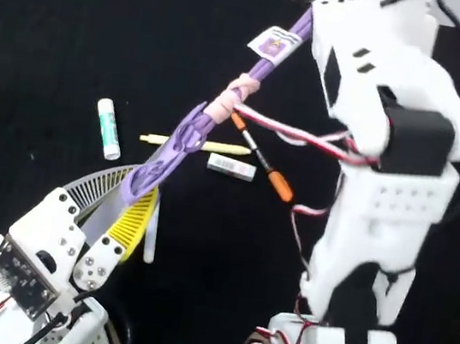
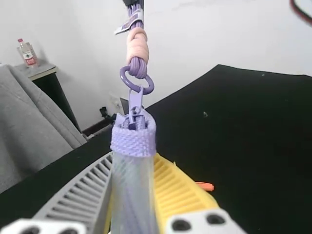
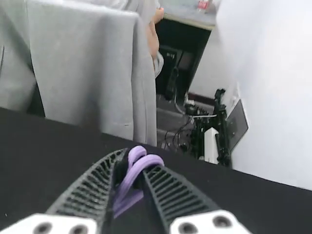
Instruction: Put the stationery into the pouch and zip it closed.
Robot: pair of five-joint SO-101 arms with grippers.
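We see the purple pouch (image 2: pixel 132 141) held up on its edge. Its cord (image 1: pixel 290 34), with a pink bead (image 1: pixel 231 96), is pulled tight. On the worktop (image 1: pixel 59 43) lie a glue stick (image 1: pixel 108 128), a yellow pen (image 1: pixel 195 144), an eraser (image 1: pixel 231 167) and an orange pen (image 1: pixel 278 184).

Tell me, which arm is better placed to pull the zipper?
Probably right: its gripper is shut on the purple cord looped through the zipper pull, while the left gripper anchors the pouch.

Pouch (image 2: pixel 133 141) clamped in left pincer (image 1: pixel 134 197), front left. Its cord (image 1: pixel 268 65) runs up and back-right into right pincer (image 3: pixel 139 158). On surface (image 1: pixel 59 43) below: glue stick (image 1: pixel 108 128) left, pen (image 1: pixel 216 147) centre, eraser (image 1: pixel 231 167) just in front of it, marker (image 1: pixel 280 184) right.
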